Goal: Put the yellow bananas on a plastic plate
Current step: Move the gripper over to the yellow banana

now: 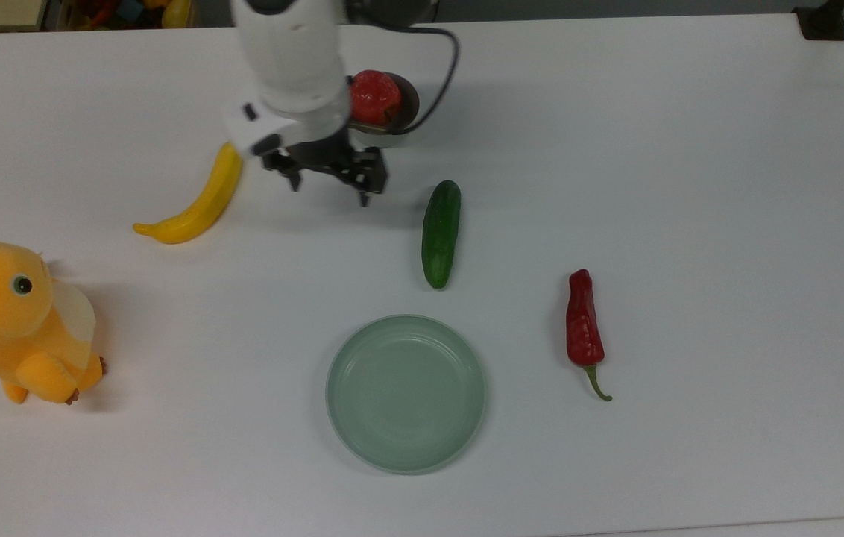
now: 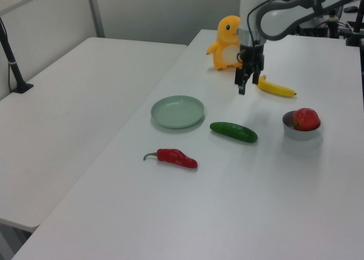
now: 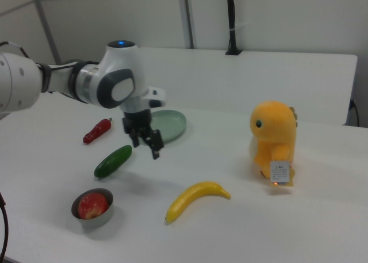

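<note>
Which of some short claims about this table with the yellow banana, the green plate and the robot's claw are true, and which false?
1. The long curved yellow banana lies on the white table, not on the round pale green plastic plate. True.
2. The gripper is shut on the dark green cucumber. False: it is open and holds nothing.
3. A red fruit sits in the small metal bowl. True.
4. The red chilli pepper lies on the plate. False: it lies on the table beside it.

banana [image 1: 198, 198] on table – jaws spread, just beside | plate [image 1: 405, 393] empty – cucumber [image 1: 441, 233] near
</note>
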`<state>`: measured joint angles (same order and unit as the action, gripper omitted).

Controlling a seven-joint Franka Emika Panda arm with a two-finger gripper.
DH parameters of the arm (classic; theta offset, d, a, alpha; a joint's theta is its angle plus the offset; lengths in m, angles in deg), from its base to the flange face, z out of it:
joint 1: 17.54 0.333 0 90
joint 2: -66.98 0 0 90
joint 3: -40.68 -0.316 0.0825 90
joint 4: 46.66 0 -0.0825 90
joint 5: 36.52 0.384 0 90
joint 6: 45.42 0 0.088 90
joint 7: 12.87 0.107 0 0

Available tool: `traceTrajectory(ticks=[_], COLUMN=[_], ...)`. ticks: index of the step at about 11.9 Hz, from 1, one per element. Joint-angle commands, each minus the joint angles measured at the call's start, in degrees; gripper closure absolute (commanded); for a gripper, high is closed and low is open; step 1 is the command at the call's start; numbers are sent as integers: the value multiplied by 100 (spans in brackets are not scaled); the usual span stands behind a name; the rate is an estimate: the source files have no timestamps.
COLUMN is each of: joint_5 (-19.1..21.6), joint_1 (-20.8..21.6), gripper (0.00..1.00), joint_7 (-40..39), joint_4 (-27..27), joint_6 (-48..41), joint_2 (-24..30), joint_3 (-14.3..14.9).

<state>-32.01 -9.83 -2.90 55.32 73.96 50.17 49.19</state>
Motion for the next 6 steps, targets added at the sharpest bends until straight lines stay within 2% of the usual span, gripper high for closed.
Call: traceTrajectory(ticks=[1,4,6], joint_5=[-64,-56,-64], joint_1=[3,-278,-305], gripper=[0,0,0], joint_7=[-337,-662,-820], joint_4=[111,182,216], joint_6=[129,129,146], joint_2=[65,-5,-102], joint_3=[633,783,906])
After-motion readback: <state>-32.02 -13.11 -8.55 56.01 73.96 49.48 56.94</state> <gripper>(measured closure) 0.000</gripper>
